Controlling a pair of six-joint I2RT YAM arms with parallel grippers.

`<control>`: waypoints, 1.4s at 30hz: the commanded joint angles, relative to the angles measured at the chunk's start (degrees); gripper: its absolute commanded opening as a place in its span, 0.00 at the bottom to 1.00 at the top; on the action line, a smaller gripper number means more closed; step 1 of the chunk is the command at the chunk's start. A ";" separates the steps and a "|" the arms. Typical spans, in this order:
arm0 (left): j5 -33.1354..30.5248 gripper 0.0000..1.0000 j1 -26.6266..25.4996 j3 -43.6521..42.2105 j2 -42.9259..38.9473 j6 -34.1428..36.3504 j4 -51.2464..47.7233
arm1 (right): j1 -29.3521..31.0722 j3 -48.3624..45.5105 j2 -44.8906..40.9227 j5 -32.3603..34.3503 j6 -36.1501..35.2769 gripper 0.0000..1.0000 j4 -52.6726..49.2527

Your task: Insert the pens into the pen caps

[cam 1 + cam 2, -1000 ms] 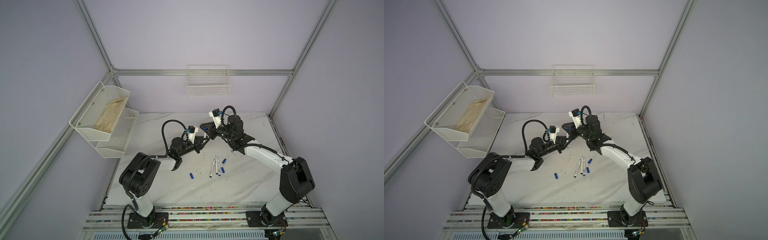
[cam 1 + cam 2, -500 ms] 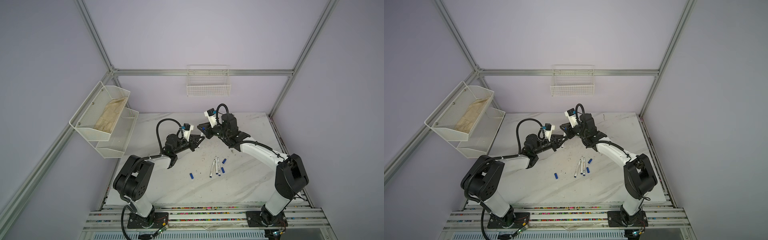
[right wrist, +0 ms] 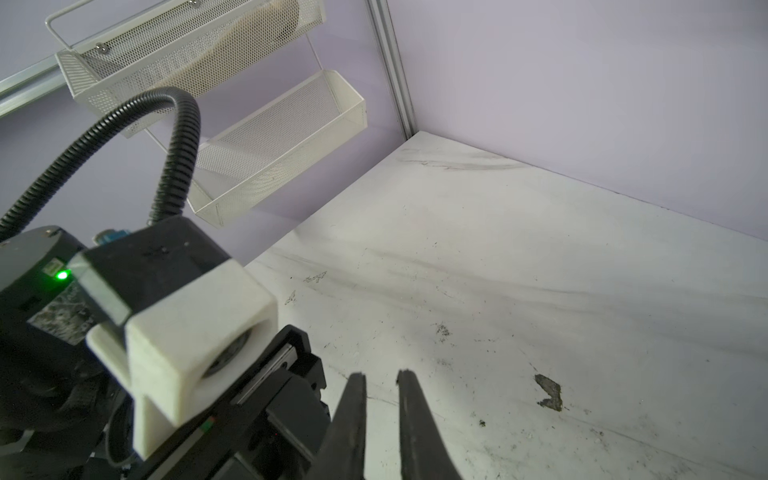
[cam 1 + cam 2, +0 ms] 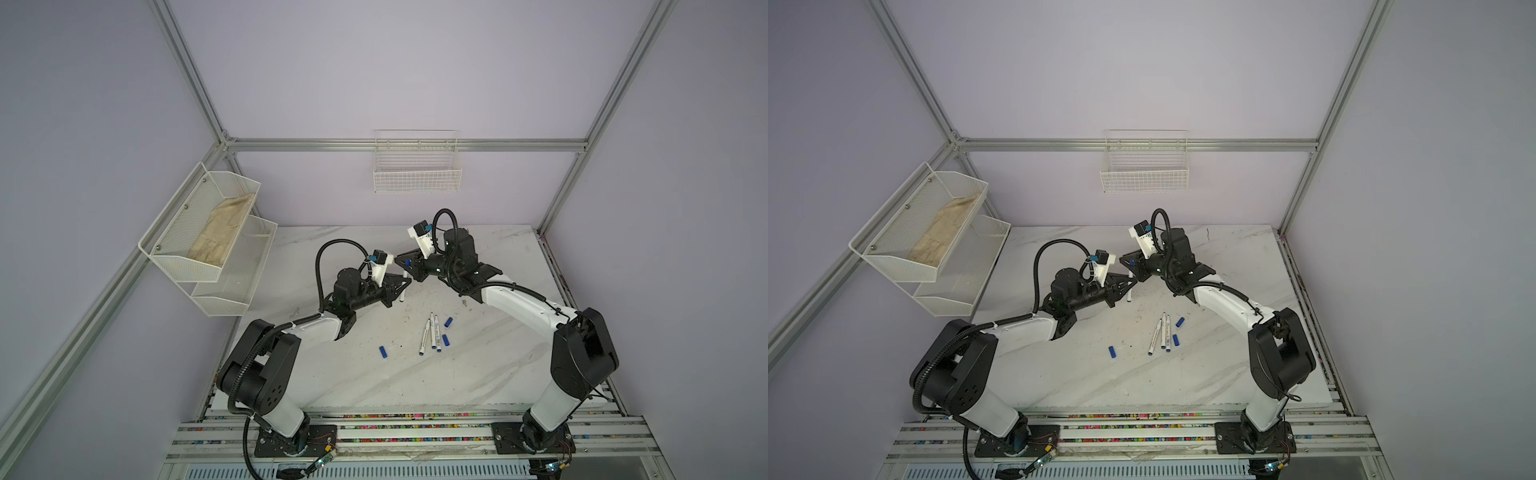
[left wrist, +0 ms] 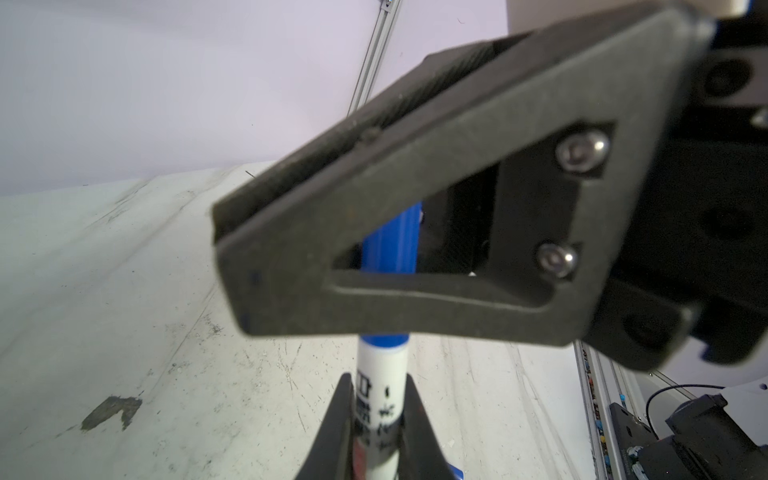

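Pen (image 5: 382, 374) meets cap (image 5: 390, 241), seen only from left wrist

Both top views: high at the front, looking steeply down from well back, sharing the whole table (image 4: 353, 386) and both arms. Wrist views: close behind the left end effector (image 5: 378, 380) and the right end effector (image 3: 381, 374), facing each other across the table.

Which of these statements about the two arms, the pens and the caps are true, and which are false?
1. The left gripper holds a white pen. True.
2. The right gripper is open and empty. False: the right gripper is shut on a blue cap.
3. Three pens lie together on the table. True.
4. The loose caps all lie in the wire basket. False: three lie on the table, near the pens.
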 commanded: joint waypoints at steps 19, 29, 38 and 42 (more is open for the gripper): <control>-12.86 0.00 -4.65 -2.68 -2.67 -3.04 7.65 | -2.56 -2.91 -4.74 -4.49 5.05 0.26 -13.69; -12.52 0.00 -6.27 -4.28 -1.57 -3.67 7.64 | -3.12 -2.68 -6.43 -3.86 6.11 0.37 -9.48; -11.96 0.00 -8.03 -3.99 -0.13 -4.23 7.59 | -3.43 0.08 -4.27 -4.47 6.78 0.38 -8.10; -11.76 0.00 -8.21 -4.19 0.36 -4.43 7.67 | -3.67 1.27 -4.08 -4.12 6.66 0.38 -8.04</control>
